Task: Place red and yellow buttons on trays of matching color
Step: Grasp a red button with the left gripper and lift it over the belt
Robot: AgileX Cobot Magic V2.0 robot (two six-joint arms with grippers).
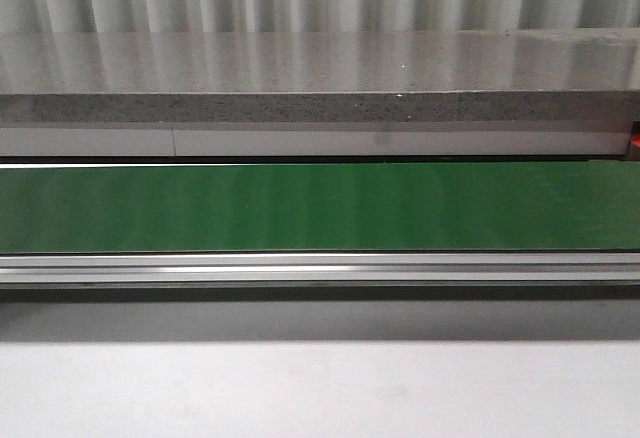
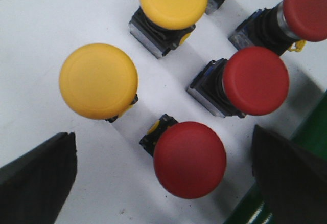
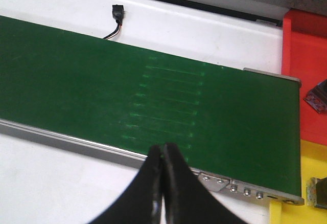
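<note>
**You have a belt across the table, buttons beside it and trays at its end.**
From the front, the conveyor belt (image 1: 320,206) runs left to right, with the table (image 1: 320,388) before it and a stone ledge (image 1: 320,78) behind. In your left wrist view, a cluster of push buttons (image 2: 255,81) stands on the table just beside the belt's edge. In your right wrist view, one tray (image 3: 306,45) and a second tray (image 3: 299,183) sit side by side at the belt's end.

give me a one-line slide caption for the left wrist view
Open left gripper hovering over three red buttons and two yellow buttons lying on a white surface.
</note>
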